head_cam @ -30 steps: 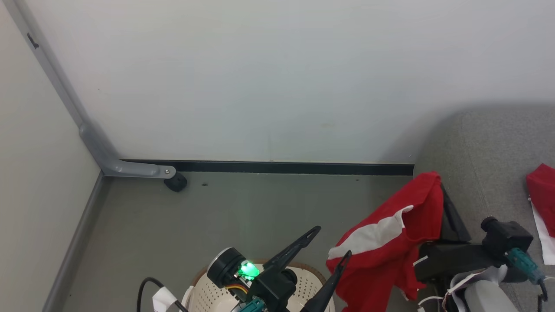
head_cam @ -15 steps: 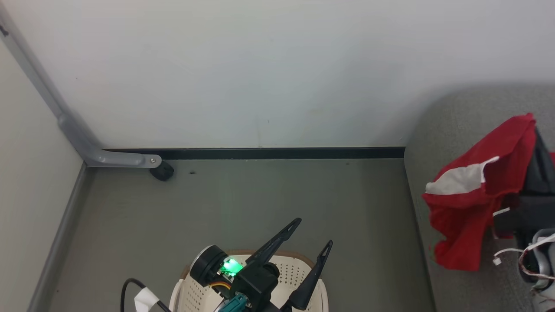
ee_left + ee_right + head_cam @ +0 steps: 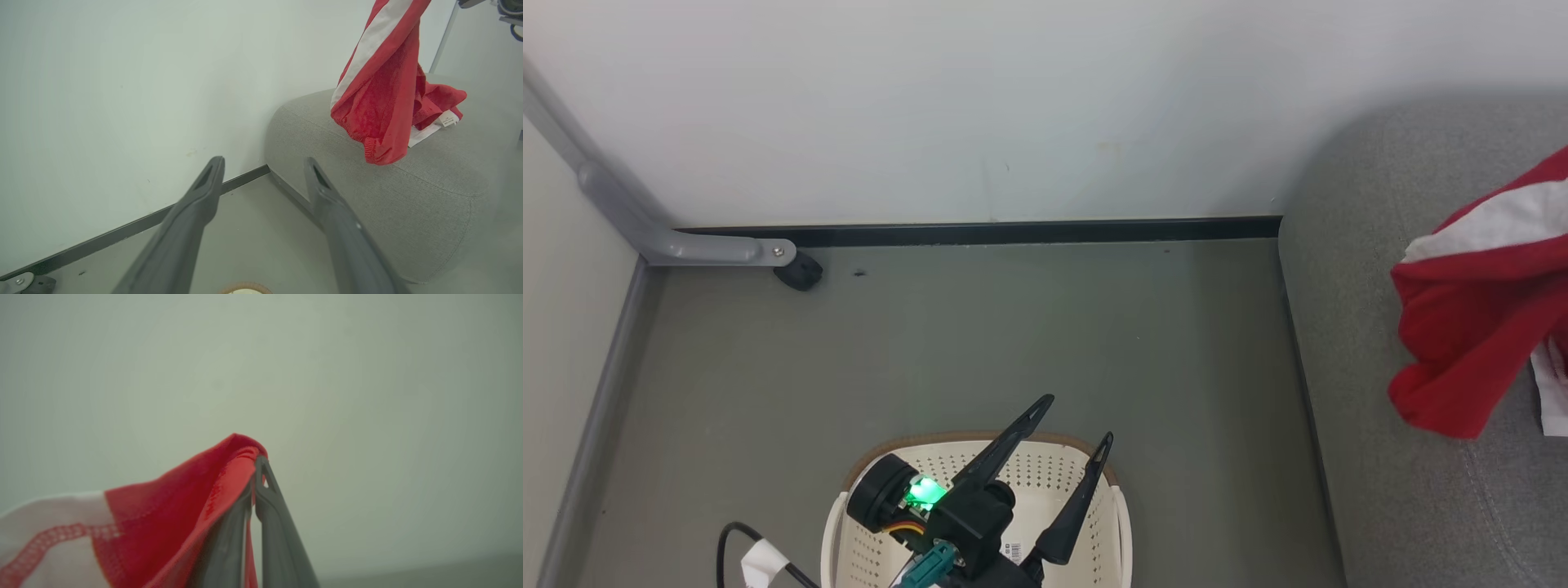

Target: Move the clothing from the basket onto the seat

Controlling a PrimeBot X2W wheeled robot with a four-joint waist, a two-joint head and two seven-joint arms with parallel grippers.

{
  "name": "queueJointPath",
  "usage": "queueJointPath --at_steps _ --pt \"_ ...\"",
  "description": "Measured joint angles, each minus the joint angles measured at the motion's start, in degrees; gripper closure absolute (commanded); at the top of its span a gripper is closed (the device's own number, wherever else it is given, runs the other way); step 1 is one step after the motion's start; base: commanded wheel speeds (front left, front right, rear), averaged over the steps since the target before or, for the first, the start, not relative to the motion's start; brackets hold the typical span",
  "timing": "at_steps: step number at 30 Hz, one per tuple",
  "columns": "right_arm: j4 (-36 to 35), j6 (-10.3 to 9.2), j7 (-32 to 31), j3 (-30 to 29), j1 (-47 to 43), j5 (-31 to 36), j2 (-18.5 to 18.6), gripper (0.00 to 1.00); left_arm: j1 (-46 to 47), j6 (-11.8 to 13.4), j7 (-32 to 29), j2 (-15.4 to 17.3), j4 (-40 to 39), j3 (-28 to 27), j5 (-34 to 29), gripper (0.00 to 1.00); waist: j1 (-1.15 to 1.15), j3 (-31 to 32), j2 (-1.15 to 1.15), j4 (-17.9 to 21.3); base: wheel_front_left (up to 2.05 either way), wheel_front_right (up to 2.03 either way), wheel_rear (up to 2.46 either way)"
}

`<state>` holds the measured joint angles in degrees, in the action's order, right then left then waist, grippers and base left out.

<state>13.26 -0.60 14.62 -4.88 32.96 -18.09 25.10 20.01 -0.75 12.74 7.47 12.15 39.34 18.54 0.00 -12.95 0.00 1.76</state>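
My right gripper (image 3: 256, 462) is shut on a fold of the red clothing (image 3: 184, 498), which has a white panel. The held garment (image 3: 1478, 327) hangs over the grey seat (image 3: 1380, 204) at the right of the head view. In the left wrist view its hem (image 3: 380, 94) dangles just above the seat (image 3: 408, 196). A second red garment (image 3: 441, 98) with a white label lies on the cushion behind it. My left gripper (image 3: 1075, 420) stands open with nothing between its fingers, above the cream basket (image 3: 849, 506). Its body hides much of the basket's inside.
A pale wall with a black skirting strip runs along the back. A grey metal leg with a black foot (image 3: 796, 269) stands at the back left. Grey floor (image 3: 1013, 343) lies between the basket and the seat. A black cable (image 3: 727, 539) loops by the basket.
The head camera has shifted. My right gripper has carried the red garment rightwards, from beside the seat's edge to above the cushion. The left gripper stays open over the basket.
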Motion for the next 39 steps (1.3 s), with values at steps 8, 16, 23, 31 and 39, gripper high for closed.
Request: queueJointPath --at_steps 8,16,23,31,39 --pt "-3.8 -2.01 -1.0 -4.0 4.0 0.4 4.2 1.00 0.2 0.3 0.1 0.8 -0.1 -1.1 0.0 0.00 0.00 -3.6 0.00 1.0 0.00 0.00 0.00" --pt "-2.7 -4.02 -3.5 -10.6 5.5 0.5 9.9 1.00 0.7 0.3 0.4 1.6 -0.1 -1.9 0.0 0.00 0.01 -6.6 0.00 2.4 0.00 0.00 0.00" --pt "-1.4 -4.52 -4.0 -15.8 7.6 0.4 13.8 1.00 0.7 0.5 0.5 2.5 -0.1 -2.1 0.0 0.00 0.00 -8.9 0.00 3.3 0.00 0.00 0.00" --pt "0.2 -4.93 -3.9 -17.6 8.5 -0.2 15.1 1.00 0.7 0.8 0.5 3.5 -0.4 -3.1 0.0 0.00 0.00 -11.4 0.00 4.1 0.00 0.00 0.00" --pt "5.9 -4.34 -2.9 -17.8 8.4 -1.8 13.3 1.00 0.7 1.3 0.5 5.4 -0.5 -3.9 0.0 0.00 0.00 -14.0 0.00 4.5 0.00 0.00 0.00"
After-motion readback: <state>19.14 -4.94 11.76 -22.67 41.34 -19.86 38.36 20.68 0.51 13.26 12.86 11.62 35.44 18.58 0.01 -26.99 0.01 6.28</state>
